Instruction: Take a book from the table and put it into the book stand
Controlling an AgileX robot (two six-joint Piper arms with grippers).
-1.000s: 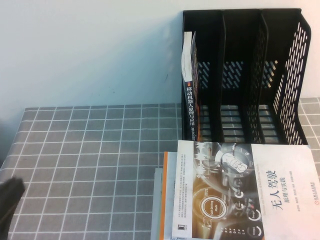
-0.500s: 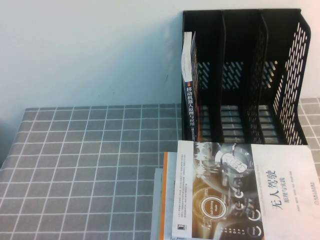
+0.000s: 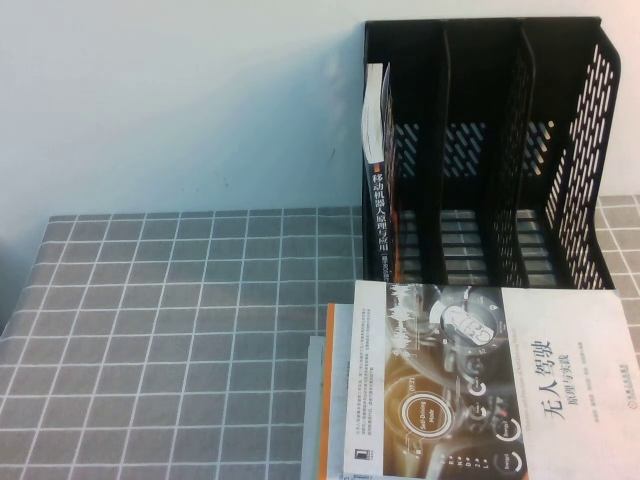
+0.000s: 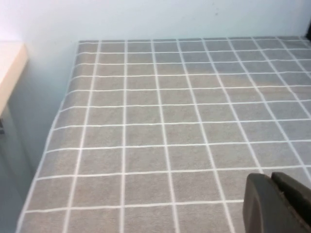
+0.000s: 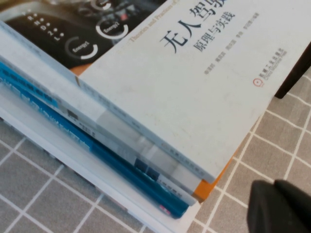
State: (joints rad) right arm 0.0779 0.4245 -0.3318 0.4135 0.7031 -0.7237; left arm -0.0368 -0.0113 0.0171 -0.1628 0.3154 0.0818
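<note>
The book (image 3: 381, 218) stands upright in the leftmost compartment of the black book stand (image 3: 570, 150), its dark spine with white text facing me. The stand's other two compartments are empty. Neither gripper shows in the high view. In the left wrist view my left gripper (image 4: 271, 178) is shut and empty, low over the bare grey grid table (image 4: 160, 111). In the right wrist view my right gripper (image 5: 275, 187) is shut and empty, over the cloth just off the corner of the book stack.
A white-and-grey book with dial graphics (image 3: 490, 370) tops a stack of several books in front of the stand; it also shows in the right wrist view (image 5: 194, 87) above a blue book (image 5: 102, 162). The table's left edge (image 4: 53, 131) drops off beside a pale wall.
A dark arm part that showed at the bottom-left corner of the high view one second ago has left the frame. The books and stand have not moved.
</note>
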